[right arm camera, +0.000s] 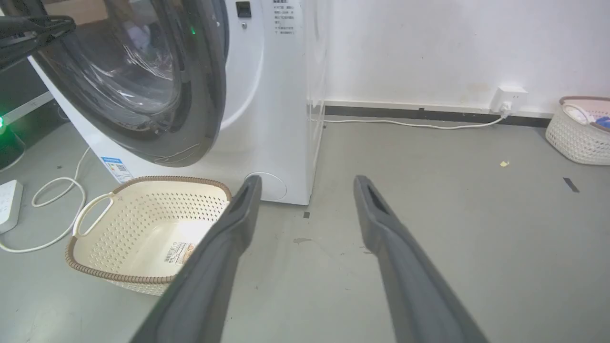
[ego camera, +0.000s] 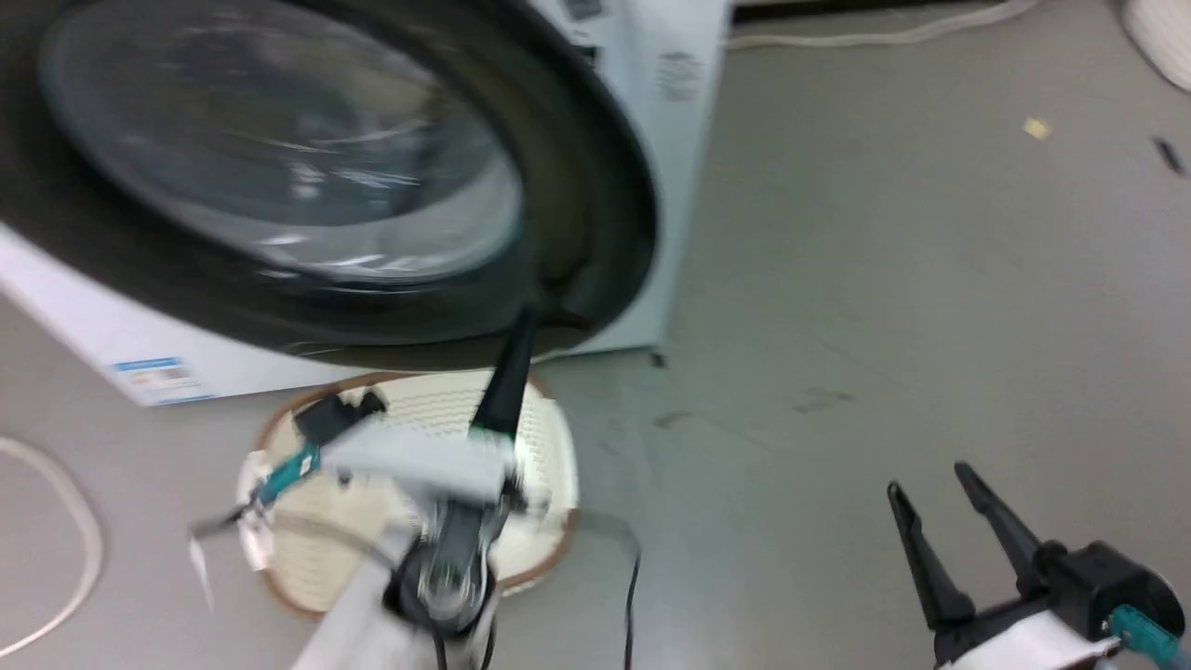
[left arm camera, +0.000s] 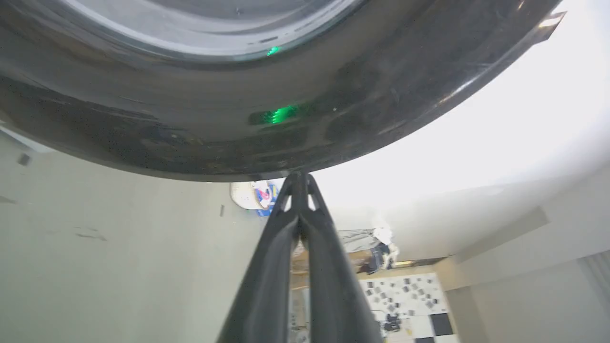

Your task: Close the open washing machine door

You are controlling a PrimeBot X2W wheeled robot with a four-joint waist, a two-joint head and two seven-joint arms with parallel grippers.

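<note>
The washing machine door [ego camera: 307,167], round with a black rim and a bulging glass centre, stands swung partly out from the white washer [ego camera: 670,112]. My left gripper [ego camera: 526,321] is shut, its fingertips pressed against the door's lower black rim. Close up, the left wrist view has the shut left gripper [left arm camera: 299,176] touching the washing machine door [left arm camera: 214,124] at its rim. The right wrist view takes in the washing machine door [right arm camera: 143,81] ajar, with my right gripper [right arm camera: 307,183] open and empty above the floor. In the head view the right gripper [ego camera: 926,479] hovers at the lower right.
A cream perforated laundry basket [right arm camera: 143,228] sits on the floor below the door, under my left arm; the same laundry basket [ego camera: 549,437] appears in the head view. A second basket [right arm camera: 579,128] stands by the far wall. White cables [right arm camera: 57,200] and a power strip [right arm camera: 9,205] lie left.
</note>
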